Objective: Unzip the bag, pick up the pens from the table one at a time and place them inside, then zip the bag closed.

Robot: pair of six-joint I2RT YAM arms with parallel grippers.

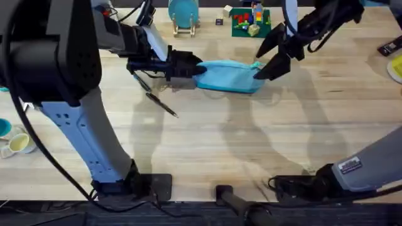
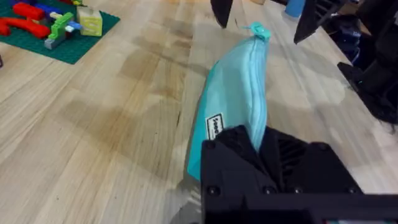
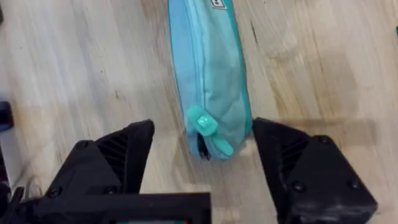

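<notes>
The light blue bag [image 1: 229,75] is held up above the table [image 1: 251,144], toward the back, its zipper running along the top. My left gripper [image 1: 191,68] is shut on the bag's left end, and the black fingers [image 2: 239,146] clamp the fabric. At the other end my right gripper [image 1: 268,58] is open, one finger on each side of the bag, and the pale pull tab [image 3: 202,121] sits between the fingers [image 3: 118,155]. One dark pen [image 1: 162,105] lies on the wood in front of the left gripper. A second pen [image 1: 143,82] shows partly under that arm.
A round blue disc on a wooden stand [image 1: 183,14] and a green plate with toy bricks [image 1: 249,22] stand at the back. Mugs [image 1: 12,141] sit at the left edge. A yellow item [image 1: 397,66] and a black object [image 1: 389,45] lie at the far right.
</notes>
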